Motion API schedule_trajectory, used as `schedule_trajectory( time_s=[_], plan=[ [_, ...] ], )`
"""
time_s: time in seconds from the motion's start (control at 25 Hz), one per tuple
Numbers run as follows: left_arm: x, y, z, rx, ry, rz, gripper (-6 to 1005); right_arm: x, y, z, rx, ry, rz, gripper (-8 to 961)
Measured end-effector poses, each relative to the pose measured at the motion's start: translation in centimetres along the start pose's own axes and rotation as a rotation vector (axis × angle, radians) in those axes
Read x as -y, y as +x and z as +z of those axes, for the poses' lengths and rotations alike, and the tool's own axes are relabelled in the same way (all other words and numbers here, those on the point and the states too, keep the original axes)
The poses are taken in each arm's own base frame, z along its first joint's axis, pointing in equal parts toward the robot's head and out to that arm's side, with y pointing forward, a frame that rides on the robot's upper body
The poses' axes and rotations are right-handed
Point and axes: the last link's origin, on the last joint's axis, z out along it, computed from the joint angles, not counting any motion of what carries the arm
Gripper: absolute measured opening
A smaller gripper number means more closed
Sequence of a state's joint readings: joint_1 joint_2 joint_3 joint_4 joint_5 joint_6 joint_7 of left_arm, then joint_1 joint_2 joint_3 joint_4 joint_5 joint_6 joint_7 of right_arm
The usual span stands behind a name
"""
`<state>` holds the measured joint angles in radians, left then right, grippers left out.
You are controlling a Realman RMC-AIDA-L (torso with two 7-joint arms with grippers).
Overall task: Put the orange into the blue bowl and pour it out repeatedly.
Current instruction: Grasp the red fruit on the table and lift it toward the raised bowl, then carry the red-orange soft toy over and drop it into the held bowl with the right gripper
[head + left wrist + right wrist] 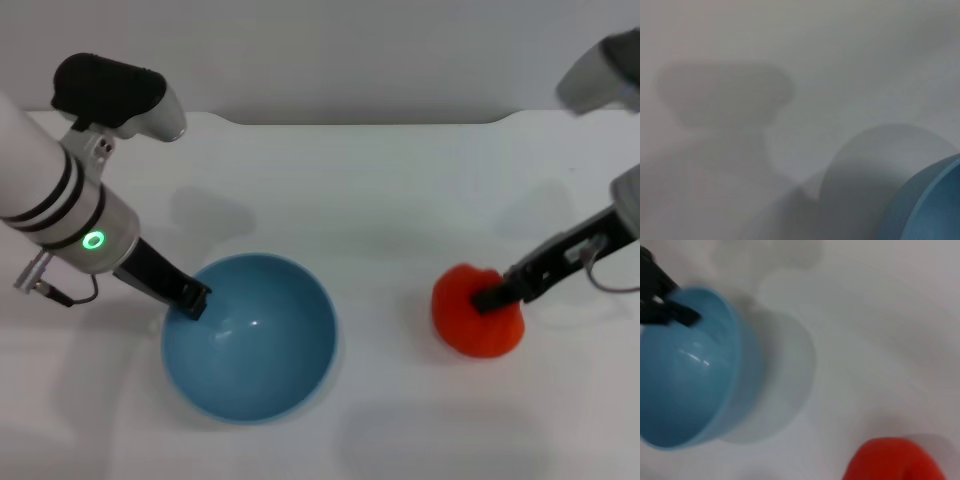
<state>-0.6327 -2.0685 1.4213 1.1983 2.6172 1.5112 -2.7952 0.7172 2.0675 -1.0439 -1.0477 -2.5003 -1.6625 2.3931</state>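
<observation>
We found the orange [478, 312] resting on the table [400, 190], on the robot's right side, well apart from the blue bowl [250, 338]. It sat outside the bowl, so the placing step was judged not yet done. In the right wrist view the fruit [892, 460] showed only as a red mass at the frame edge, with the bowl [687, 370] beyond it across bare table.

The right tool [492, 297] lay directly upon the orange, its dark fingers touching the fruit's upper face on the side nearest the arm. We judged it to be closing on the orange, though whether the grip was firm could not be confirmed. The fruit appeared to be in contact with the table or barely above it; we could not tell which.

The bowl stood upright and empty, mouth up, left of the fruit. The left tool [192, 298] was at the bowl's rim on the robot's left side, its tip over the edge, seemingly pinching the wall. The left wrist view showed only a portion of the bowl's outer wall [930, 205] and shadows.

The governing relation was this: the bowl lay leftward of the orange, towards the robot's centre, and the right arm was plainly the nearer one to the fruit. In our judgement the coming move required a lift and a leftward carry over the near rim, clearing the left tool on the far side.
</observation>
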Motion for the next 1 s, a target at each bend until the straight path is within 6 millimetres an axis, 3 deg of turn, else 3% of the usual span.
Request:
schedule_trajectory(
  time_s=[0.24,0.4,0.68,1.0],
  plan=[
    [-1.7,1.2,0.1,0.030,-0.024,0.057,-1,-3.2,-2.8,-3.9,0.154,-0.103,-0.153,168],
    [-3.4,2.2,0.4,0.056,-0.038,0.110,-1,-5.8,-4.3,-5.0,0.223,-0.162,-0.269,140],
    [-5.3,3.7,0.5,0.031,-0.069,0.163,-1,-8.8,-5.0,-2.9,0.156,-0.236,-0.453,145],
    [-5.9,4.3,0.2,-0.003,-0.095,0.174,-1,-8.9,-4.9,0.3,0.038,-0.140,-0.496,207]
  ],
)
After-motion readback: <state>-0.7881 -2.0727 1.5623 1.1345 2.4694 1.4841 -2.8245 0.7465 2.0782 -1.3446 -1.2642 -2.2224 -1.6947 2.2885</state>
